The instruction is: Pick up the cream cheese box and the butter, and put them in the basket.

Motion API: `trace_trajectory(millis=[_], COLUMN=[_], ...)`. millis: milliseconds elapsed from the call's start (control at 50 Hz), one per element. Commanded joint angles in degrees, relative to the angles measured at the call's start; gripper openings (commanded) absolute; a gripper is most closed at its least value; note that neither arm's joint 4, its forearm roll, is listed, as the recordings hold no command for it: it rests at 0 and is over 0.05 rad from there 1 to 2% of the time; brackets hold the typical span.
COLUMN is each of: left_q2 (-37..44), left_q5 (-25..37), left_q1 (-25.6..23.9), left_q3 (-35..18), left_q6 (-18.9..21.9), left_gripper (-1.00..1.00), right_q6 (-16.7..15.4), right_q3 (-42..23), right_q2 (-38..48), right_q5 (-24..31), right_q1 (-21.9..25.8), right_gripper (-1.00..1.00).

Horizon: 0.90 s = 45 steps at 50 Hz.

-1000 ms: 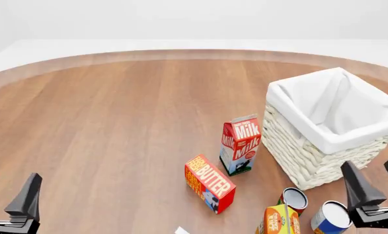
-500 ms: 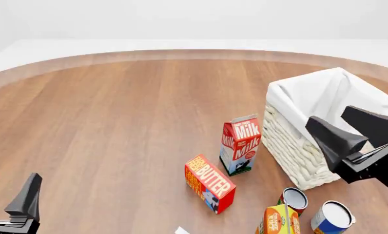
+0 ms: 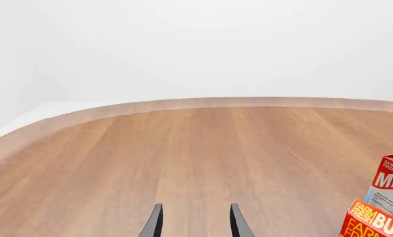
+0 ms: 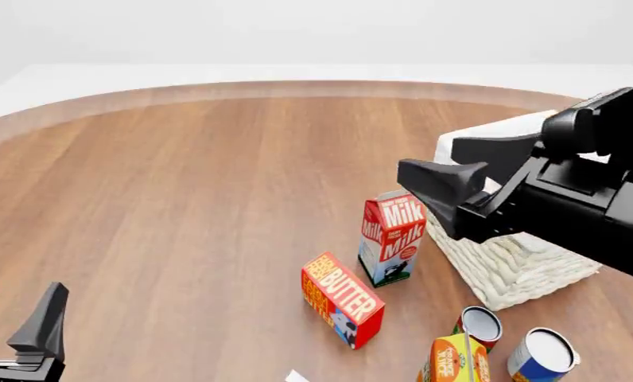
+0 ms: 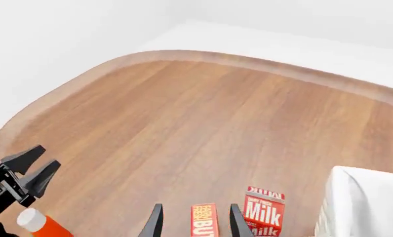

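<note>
The butter [image 4: 343, 298] lies flat on the wooden table, a red and orange carton just left of the milk carton [image 4: 393, 237]. The wicker basket [image 4: 507, 267] stands to the right, largely covered by my right arm. My right gripper [image 4: 428, 159] hovers open above the milk carton, empty. In the right wrist view the butter [image 5: 204, 219] shows between its open fingers [image 5: 154, 222], well below them. My left gripper [image 4: 14, 312] stands open and empty at the near left. The cream cheese box is not clearly in view; a whitish corner [image 4: 294, 376] at the front edge cannot be identified.
Two tin cans [image 4: 481, 325] [image 4: 541, 354] and an orange carton [image 4: 455, 358] crowd the near right, in front of the basket. A red bottle with a white cap [image 5: 35, 222] shows near my left arm in the right wrist view. Bare wood stretches left and far.
My right arm has risen from the near right corner and swung left, now crossing in front of the basket above the milk carton. The left gripper and the objects have not moved.
</note>
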Motion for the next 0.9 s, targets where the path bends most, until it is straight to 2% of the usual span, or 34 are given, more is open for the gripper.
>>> trace_trajectory(millis=[20, 180, 240, 580, 900], left_q2=[0.00, 0.00, 0.00, 0.00, 0.00], left_q5=[0.00, 0.00, 0.00, 0.00, 0.00], left_q1=[0.00, 0.00, 0.00, 0.00, 0.00], left_q3=[0.00, 0.00, 0.00, 0.00, 0.00], left_q6=[0.00, 0.00, 0.00, 0.00, 0.00], left_gripper=[1.00, 1.00, 1.00, 1.00, 1.00], right_q6=[1.57, 0.76, 1.64, 4.61, 3.64], right_q3=[-6.21, -10.28, -11.15, -4.86, -4.15], right_q2=[9.57, 13.82, 15.08, 19.51, 18.82], right_q5=[2.48, 4.46, 4.66, 0.94, 3.49], right_q1=[6.51, 8.84, 9.73, 10.64, 9.02], right_gripper=[1.00, 1.00, 1.00, 1.00, 1.00])
